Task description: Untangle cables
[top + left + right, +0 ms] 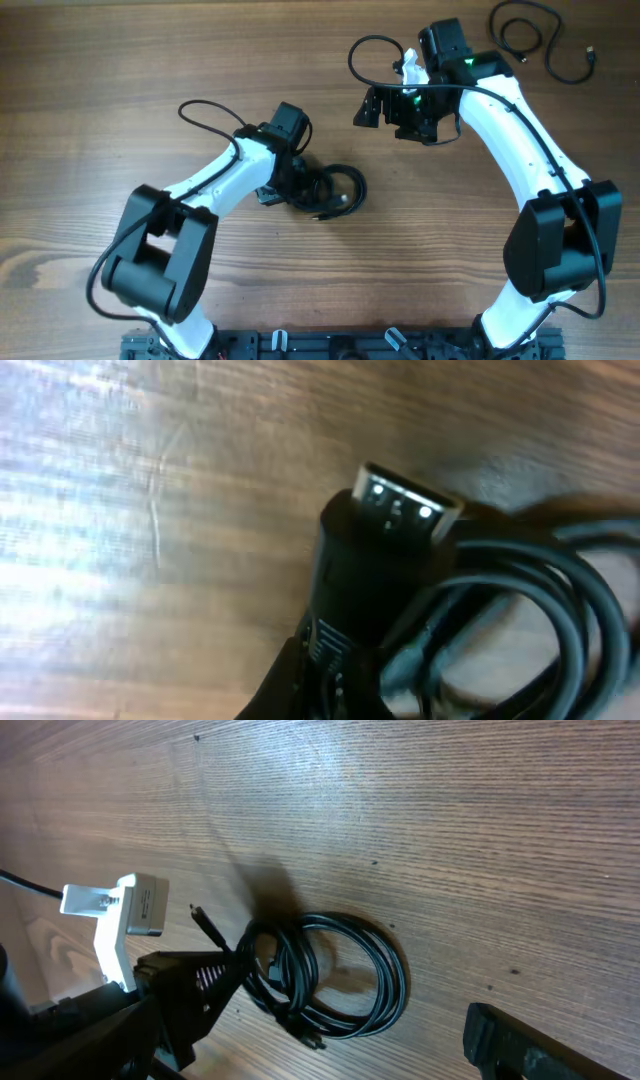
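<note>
coiled cable (pixel 340 188) at table (pixel 120 80) centre is clamped near its USB plug (pixel 400 505) by left gripper (pixel 288 188); grip point hidden overhead, blurred in wrist view. right gripper (pixel 392 108) spread wide, empty. second cable (pixel 545 45) far right.

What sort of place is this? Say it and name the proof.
Probably a robotics test bench: a wooden table, a left arm and right arm mounted at one edge, and cables laid out on it, a coiled cable and a loose cable.

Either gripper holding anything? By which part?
Left gripper seems to pinch the coiled thin black cable's metal-tipped plug by its black body; right gripper holds nothing.
</note>
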`<state>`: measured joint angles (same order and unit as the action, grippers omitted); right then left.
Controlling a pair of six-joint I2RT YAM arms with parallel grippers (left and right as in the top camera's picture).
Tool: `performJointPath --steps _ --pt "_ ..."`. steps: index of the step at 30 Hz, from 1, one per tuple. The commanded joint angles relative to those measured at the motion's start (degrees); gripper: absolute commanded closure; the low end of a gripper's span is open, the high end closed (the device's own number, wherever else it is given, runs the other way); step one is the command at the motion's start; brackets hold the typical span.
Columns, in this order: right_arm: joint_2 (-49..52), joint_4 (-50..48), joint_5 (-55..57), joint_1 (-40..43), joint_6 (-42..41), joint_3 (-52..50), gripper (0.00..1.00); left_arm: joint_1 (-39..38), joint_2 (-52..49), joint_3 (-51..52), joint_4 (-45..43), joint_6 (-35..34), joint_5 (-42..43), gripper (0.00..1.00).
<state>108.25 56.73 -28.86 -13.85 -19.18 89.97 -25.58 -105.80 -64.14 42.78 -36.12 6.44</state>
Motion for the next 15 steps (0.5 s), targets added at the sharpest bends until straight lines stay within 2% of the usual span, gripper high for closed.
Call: performJointPath --steps 1,2,5,7,8,11,12,13,15 --pt "0.17 0.9 -7.15 -0.24 8.11 -0.37 0.0 1.92 10.14 -4.37 1.97 2.86 4.68 0.96" --pt "0.17 1.4 -12.48 -0.24 12.09 -0.37 0.0 2.51 14.08 -4.76 1.77 2.82 4.66 0.96" --pt "0.17 1.6 -18.8 -0.72 13.51 -0.37 0.01 4.52 22.86 -4.79 1.68 2.67 4.63 0.96" --pt "0.17 1.57 -26.18 -2.67 19.08 -0.37 0.04 4.87 24.55 -4.79 1.33 2.64 4.42 0.96" --pt "0.17 1.36 -27.19 -3.76 19.3 -0.37 0.04 4.87 24.37 -4.79 1.36 2.67 4.42 0.96" --pt "0.17 -0.09 -26.25 -6.56 18.97 -0.37 0.16 4.87 24.28 -4.79 0.22 2.21 5.7 0.96" --pt "0.17 -0.55 -25.09 -7.28 18.36 -0.37 0.33 4.87 24.28 -4.79 -0.79 2.23 8.22 0.96" --pt "0.17 -1.09 -18.34 -7.58 12.94 -0.37 0.53 4.87 24.28 -4.79 -1.22 2.21 9.27 0.96" --pt "0.17 -1.36 -12.7 -7.58 9.64 -0.37 0.77 4.87 24.28 -4.79 -1.22 2.23 10.19 0.96"
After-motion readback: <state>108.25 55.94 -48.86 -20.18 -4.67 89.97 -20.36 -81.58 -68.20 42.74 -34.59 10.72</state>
